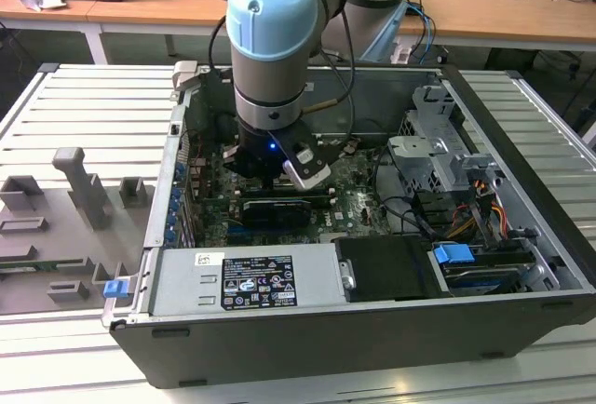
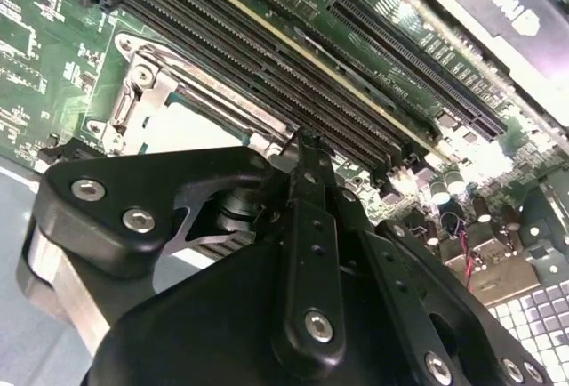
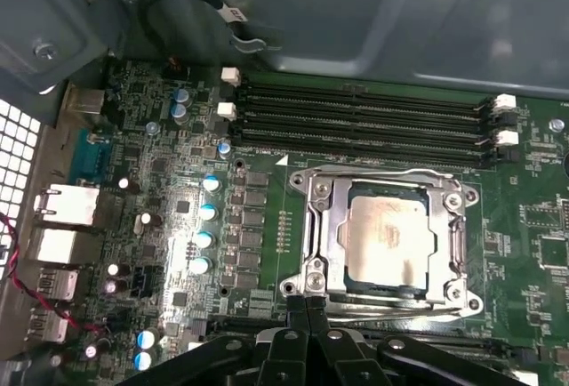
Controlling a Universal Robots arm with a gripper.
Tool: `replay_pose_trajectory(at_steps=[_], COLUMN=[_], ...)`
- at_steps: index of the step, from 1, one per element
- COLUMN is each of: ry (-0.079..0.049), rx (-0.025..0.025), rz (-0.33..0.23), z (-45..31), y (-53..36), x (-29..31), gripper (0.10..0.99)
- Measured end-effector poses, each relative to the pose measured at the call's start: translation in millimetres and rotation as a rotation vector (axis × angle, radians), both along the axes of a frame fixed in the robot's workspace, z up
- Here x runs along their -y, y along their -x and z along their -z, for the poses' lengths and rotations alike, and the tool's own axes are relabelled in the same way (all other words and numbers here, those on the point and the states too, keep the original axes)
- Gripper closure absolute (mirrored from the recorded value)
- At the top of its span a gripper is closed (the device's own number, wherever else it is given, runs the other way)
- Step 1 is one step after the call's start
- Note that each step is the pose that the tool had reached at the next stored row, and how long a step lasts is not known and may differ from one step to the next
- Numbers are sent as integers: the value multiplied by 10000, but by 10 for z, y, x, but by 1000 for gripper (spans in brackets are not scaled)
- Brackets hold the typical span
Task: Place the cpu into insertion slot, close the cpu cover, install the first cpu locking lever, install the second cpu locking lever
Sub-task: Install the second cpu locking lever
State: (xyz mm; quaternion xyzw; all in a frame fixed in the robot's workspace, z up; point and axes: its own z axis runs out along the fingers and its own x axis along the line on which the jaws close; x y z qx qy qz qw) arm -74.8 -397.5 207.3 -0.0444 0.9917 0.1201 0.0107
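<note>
Fingertips of our tool [image 3: 307, 308] look pressed together with nothing between them, poised just at the near edge of the cpu cover [image 3: 324, 226]. We see that cover lying flat over the insertion slot [image 3: 313, 192], framing the cpu [image 3: 387, 242] seated inside, beside the long memory slots [image 3: 356, 119] on the green motherboard [image 3: 160, 217]. Around it stands the open computer case [image 1: 521, 236].

Even indoor light in the exterior view; case interior [image 1: 279, 204] shadowed under the arm. Glare on the cpu [image 3: 384, 242] in the first wrist view; gripper [image 2: 302, 253] close, soft-focused in the second wrist view.
</note>
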Motion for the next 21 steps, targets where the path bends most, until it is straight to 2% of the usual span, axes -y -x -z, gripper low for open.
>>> replay_pose_trajectory(at_steps=[1, 6, 10, 14, 18, 21], ry=[-20, -341, -433, -457, -459, -460], rx=[2, 16, 17, 19, 19, 20], rz=[0, 3, 2, 0, 2, 2], z=[13, 72, 117, 121, -17, -48], y=[1, 32, 33, 37, 39, 39], x=[0, 0, 0, 0, 0, -1], gripper=[980, 980, 980, 980, 980, 980])
